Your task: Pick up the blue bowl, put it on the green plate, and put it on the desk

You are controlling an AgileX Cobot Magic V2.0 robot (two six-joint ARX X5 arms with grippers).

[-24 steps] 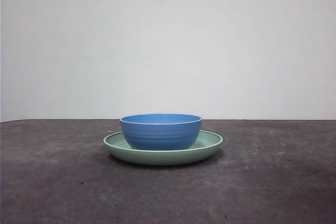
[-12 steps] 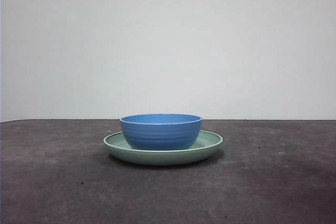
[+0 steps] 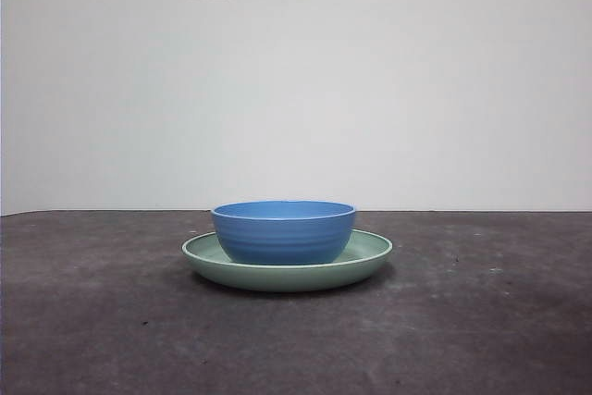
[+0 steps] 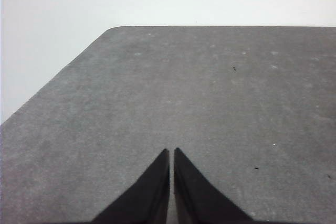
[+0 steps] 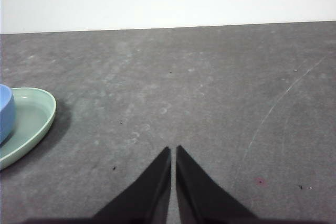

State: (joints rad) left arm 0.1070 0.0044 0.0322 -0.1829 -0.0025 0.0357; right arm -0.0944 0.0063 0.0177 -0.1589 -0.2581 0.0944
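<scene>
The left gripper (image 4: 171,153) has its two black jaws pressed together with only a hairline seam between them, holding nothing, and its wrist view shows only bare desk (image 4: 210,87) running to a rounded far corner. The right gripper (image 5: 173,150) is likewise closed and empty, its tips hanging over bare tabletop, but its view catches the green plate (image 5: 31,124) off to one side with a sliver of the blue bowl (image 5: 4,114) on it, so this arm looks the better placed to act. In the front view the blue bowl (image 3: 283,231) sits upright inside the green plate (image 3: 370,254), a little off centre on it, and the plate lies flat on the desk (image 3: 481,321) with neither arm in sight. Judging from that, the bowl is on the plate and what remains is to lift it off and set it on the desk. To do that well, the right gripper should spread its jaws first, come down over the near rim of the bowl so one jaw goes inside and one outside the wall, and pinch firmly since the glaze looks slick; lift straight up so the plate is not dragged, then lower onto bare desk well apart from the plate
</scene>
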